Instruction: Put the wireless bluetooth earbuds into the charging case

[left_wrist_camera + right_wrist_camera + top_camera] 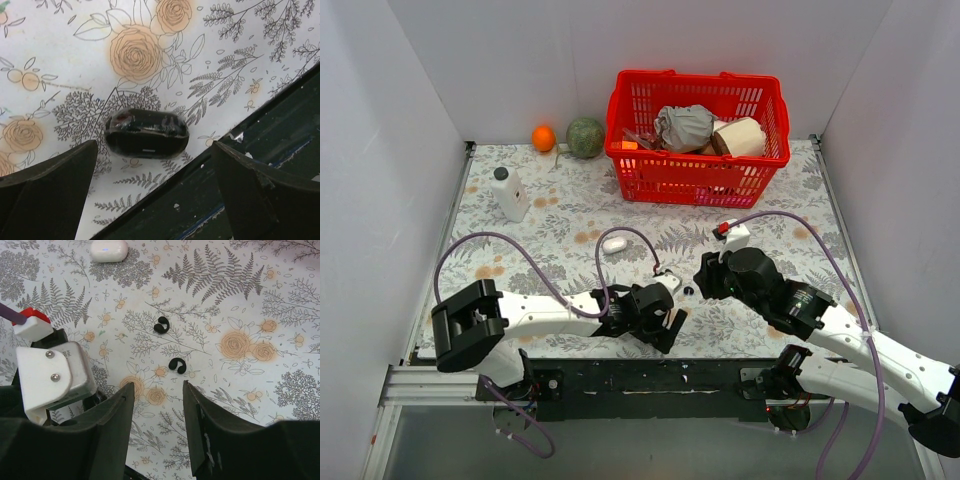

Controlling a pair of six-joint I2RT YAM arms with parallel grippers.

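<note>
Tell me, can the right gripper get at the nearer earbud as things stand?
Probably yes. The right gripper is open, and the nearer earbud lies free on the cloth just ahead of it, with nothing between them.

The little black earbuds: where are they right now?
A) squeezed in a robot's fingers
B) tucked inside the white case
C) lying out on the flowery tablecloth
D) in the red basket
C: in the right wrist view, the near earbud and the far earbud lie bare on the flowery tablecloth, apart from the white case.
</note>
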